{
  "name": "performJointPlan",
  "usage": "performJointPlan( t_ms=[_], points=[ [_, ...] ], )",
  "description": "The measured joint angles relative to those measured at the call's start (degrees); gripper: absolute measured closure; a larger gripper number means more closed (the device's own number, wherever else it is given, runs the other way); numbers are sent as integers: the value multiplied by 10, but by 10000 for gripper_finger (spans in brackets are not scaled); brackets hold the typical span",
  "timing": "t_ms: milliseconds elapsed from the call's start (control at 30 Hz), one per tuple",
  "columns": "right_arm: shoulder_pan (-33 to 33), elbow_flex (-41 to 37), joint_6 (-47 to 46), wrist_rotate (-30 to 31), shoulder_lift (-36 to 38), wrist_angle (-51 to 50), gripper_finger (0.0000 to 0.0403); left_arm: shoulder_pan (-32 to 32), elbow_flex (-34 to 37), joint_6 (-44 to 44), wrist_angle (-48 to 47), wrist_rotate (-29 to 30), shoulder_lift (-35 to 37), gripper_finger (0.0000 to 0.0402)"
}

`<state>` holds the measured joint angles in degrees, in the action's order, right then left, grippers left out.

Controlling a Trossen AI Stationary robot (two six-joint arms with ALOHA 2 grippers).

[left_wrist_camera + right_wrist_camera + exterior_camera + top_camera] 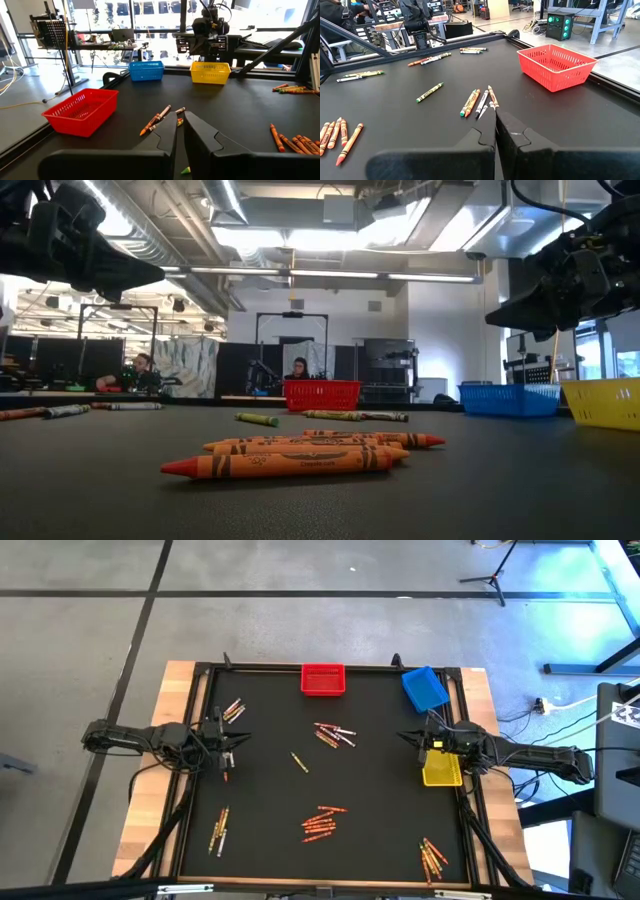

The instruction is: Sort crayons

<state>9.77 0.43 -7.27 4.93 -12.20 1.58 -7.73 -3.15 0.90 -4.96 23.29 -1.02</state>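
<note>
Hovering at opposite mat edges: left gripper (226, 743) jaws narrow, right gripper (418, 739) closed; crayons (320, 823) scattered between.

You see a matt black counter (270, 790) edged in pale wood, paper-wrapped waxy crayons (290, 464), and latticed plastic red bin (323, 679).

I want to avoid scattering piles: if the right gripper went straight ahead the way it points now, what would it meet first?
Probably the small cluster of crayons at mid-table, lying directly ahead of the shut right gripper. Its height above the mat is unclear, so it might pass over them.
</note>
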Motion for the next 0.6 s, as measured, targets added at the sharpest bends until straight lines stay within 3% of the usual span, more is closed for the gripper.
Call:
performJointPlan(
  t_ms=[433,600],
  points=[
    [0,-1,0,1,0,31,397,0,0,1,12,0,0,376],
    [0,-1,-43,1,0,48,397,0,0,53,55,-20,0,376]
  ],
)
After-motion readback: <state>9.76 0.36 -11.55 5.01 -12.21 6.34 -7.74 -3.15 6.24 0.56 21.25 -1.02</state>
